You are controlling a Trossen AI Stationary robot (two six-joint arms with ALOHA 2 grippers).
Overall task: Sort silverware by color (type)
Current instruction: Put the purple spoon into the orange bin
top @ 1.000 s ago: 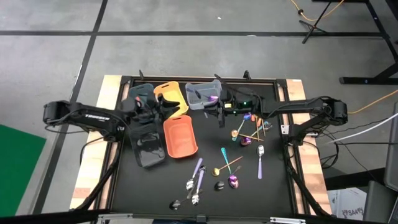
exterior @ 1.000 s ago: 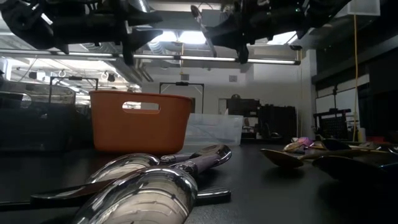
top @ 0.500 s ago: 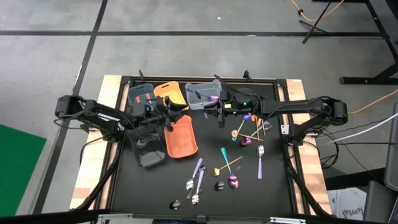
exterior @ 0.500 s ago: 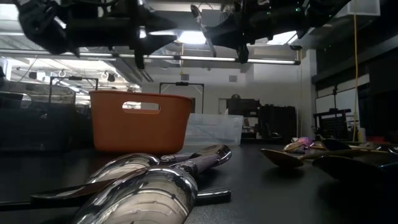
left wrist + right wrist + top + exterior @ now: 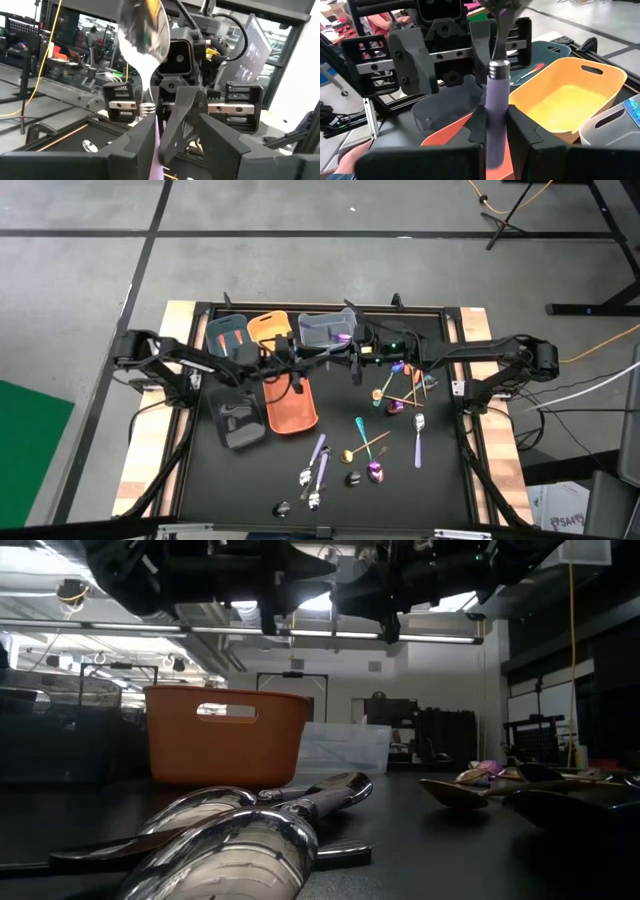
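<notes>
My right gripper [image 5: 355,364] is shut on a spoon [image 5: 142,35] with a silver bowl and a lilac handle, high above the table's far middle. My left gripper [image 5: 299,372] hangs open over the orange bin [image 5: 290,402]. It faces the spoon from the left, a short way off, and touches nothing. Its two fingers [image 5: 132,147] show at the bottom of the left wrist view. More silverware lies on the black table: a mixed cluster [image 5: 396,396] at the right, pieces [image 5: 364,442] in the middle, and silver and lilac pieces [image 5: 314,472] near the front. My right gripper pinches the spoon's lilac handle [image 5: 495,112] between its two fingers, just below the metal collar. The fingers come level from the table's right and lie across the handle. The spoon stands nearly upright, bowl on top, lifted clear of the table.
Along the far edge stand a dark teal bin [image 5: 227,332], a yellow bin [image 5: 272,329] and a clear bin [image 5: 324,332] holding a purple piece. A black bin [image 5: 237,417] lies left of the orange one. In the low view a large silver spoon [image 5: 240,840] fills the foreground.
My left gripper has moved toward the table's right edge, over the bins and toward the spoon in my right gripper, rolling a little as it went. It has stayed open. The spoon has not moved.
</notes>
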